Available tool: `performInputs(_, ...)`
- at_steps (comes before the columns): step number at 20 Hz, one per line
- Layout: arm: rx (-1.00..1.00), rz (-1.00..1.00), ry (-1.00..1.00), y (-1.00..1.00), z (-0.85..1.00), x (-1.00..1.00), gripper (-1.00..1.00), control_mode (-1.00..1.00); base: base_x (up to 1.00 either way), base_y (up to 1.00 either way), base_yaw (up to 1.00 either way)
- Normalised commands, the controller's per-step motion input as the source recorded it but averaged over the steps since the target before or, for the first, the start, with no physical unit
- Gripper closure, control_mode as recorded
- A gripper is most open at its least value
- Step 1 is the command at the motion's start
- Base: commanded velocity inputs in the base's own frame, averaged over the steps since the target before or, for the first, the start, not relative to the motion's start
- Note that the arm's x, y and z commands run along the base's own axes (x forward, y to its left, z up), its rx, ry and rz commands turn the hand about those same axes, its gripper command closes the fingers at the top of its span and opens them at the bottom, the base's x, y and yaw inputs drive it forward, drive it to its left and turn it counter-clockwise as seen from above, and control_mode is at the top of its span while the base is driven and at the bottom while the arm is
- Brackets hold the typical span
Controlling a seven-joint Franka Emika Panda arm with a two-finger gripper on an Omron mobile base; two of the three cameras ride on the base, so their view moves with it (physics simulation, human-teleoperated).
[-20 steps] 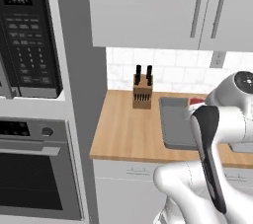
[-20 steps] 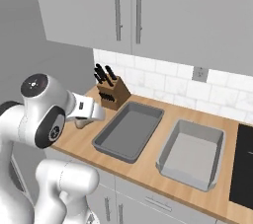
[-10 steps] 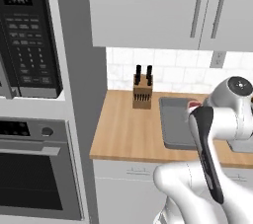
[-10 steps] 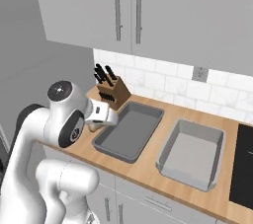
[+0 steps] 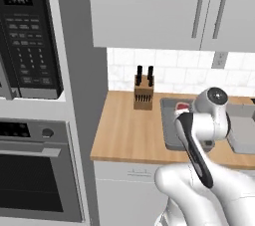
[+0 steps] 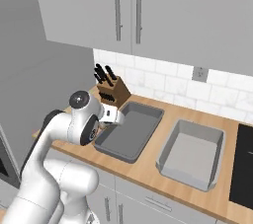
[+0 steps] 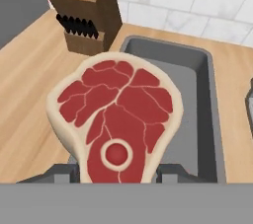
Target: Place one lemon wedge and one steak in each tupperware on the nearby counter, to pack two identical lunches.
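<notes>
- The hand (image 7: 114,172) is clamped on the steak (image 7: 114,119): in the hand view the two dark tips stand at either side of the lower edge of the meat, at about 7 and 5 o'clock of it, and the slab rises between them.
- The steak is held on its thin edge with the flat red face toward the camera, probably so that it can be lowered flat into a container.
- Behind and below the steak, from the middle toward 2 o'clock of the hand view, lies the nearer tupperware (image 7: 197,94); the meat hangs over its near rim and I see nothing inside it.
- In the right base view this tray (image 6: 129,130) lies on the surface (image 6: 148,171), and the second tupperware (image 6: 191,154) rests beside it at 3 o'clock, apart from it and also with nothing inside.
- The knife block (image 6: 109,90) stands at about 11 o'clock of the nearer tray, close to its far corner, so the descent should stay away from that corner.
- In the left base view a small red patch shows behind the arm over the tray; it is most likely the steak, but the view is too blocked to be sure.
- My judgement: the first steak is about to be put down, and the second steak and both lemon wedges remain to be packed.
</notes>
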Motion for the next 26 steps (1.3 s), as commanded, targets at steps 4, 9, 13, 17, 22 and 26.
performInputs(4,0.02,0.0,0.13,-0.05,-0.5,0.97,1.0,-1.0,0.0,0.0,0.0)
performInputs(9,0.0,0.0,0.03,-0.29,-0.15,0.46,1.0,-1.0,0.0,0.0,0.0)
performInputs(13,0.0,0.0,0.02,-0.2,-0.05,0.34,1.0,-1.0,0.0,0.0,0.0)
performInputs(17,0.0,0.0,0.07,0.0,-0.31,0.4,1.0,-1.0,0.0,0.0,0.0)
performInputs(22,0.0,0.0,0.05,-0.12,-0.36,0.25,1.0,-1.0,0.0,0.0,0.0)
performInputs(26,0.0,0.0,0.05,-0.29,-0.32,0.21,1.0,-1.0,0.0,0.0,0.0)
